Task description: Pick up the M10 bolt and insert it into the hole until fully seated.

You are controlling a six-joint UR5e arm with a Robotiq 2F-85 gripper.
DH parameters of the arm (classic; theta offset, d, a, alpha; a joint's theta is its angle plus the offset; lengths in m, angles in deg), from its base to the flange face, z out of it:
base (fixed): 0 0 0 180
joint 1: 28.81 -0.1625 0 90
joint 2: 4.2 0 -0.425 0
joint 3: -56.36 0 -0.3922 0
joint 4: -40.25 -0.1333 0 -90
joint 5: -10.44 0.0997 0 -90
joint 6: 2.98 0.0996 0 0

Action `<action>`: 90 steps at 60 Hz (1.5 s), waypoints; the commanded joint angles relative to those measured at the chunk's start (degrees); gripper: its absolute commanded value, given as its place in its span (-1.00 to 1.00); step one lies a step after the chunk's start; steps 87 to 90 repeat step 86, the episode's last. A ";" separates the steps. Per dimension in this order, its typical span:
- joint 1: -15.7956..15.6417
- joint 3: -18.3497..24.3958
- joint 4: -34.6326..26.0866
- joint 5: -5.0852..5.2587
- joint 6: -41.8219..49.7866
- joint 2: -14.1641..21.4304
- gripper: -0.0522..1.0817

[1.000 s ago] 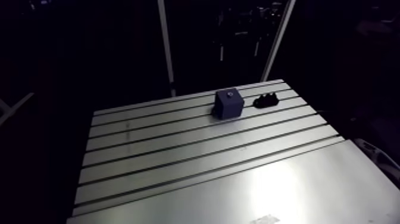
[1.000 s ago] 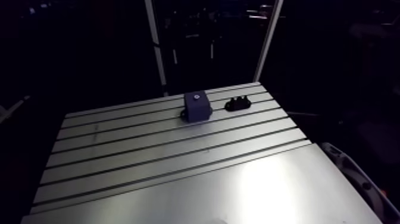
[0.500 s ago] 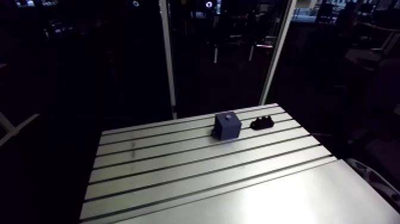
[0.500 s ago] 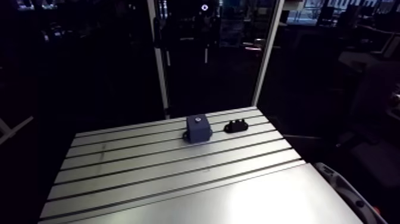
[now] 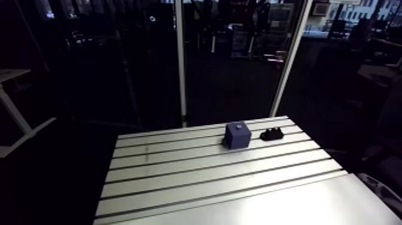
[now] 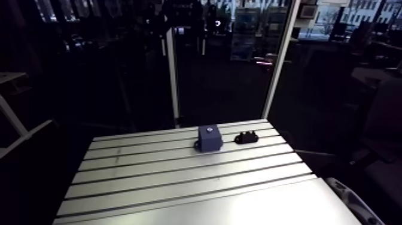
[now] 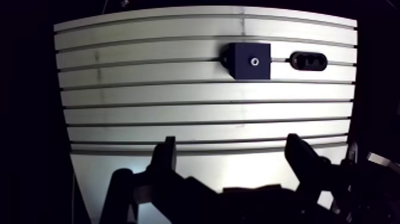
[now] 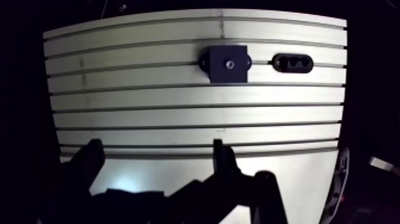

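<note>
A dark blue block (image 7: pixel 251 61) stands on the slotted table (image 7: pixel 149 95), far ahead of my gripper. Its top face shows a small pale round spot (image 7: pixel 255 61); whether that is a hole or a bolt head I cannot tell. Beside the block lies a low black holder (image 7: pixel 308 61) with two dark recesses. In the arm view the block (image 5: pixel 237 135) and holder (image 5: pixel 272 134) sit near the table's far edge, and no bolt can be made out there. My gripper (image 7: pixel 231 143) hovers high over the near part of the table, open, with nothing between its fingers (image 7: pixel 163 158).
Long slots run across the table. A smooth bright plate (image 5: pixel 269 206) covers its near part. A light-coloured curved part (image 5: pixel 383 188) shows off the table's near right corner. Two upright frame posts (image 5: pixel 181 66) stand behind the far edge.
The whole arm view has shifted: the camera has moved up and back, so the table looks smaller and lower. The block and holder stay where they were on the table.
</note>
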 commanded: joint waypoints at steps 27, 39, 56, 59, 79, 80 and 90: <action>-6.00 2.10 -3.61 -2.81 3.20 -0.20 -0.90; -6.09 1.59 -3.80 -2.63 3.20 -0.20 -0.90; -6.18 1.67 -4.61 -2.46 3.20 -0.27 -0.90; -6.27 1.74 -4.61 -2.53 3.20 -0.28 -0.90; -6.35 1.83 -4.61 -2.55 3.29 -0.70 -0.90; -6.35 1.84 -4.61 -2.47 3.29 -0.80 -0.90; -6.43 1.93 -4.61 -2.54 4.02 -0.81 -0.90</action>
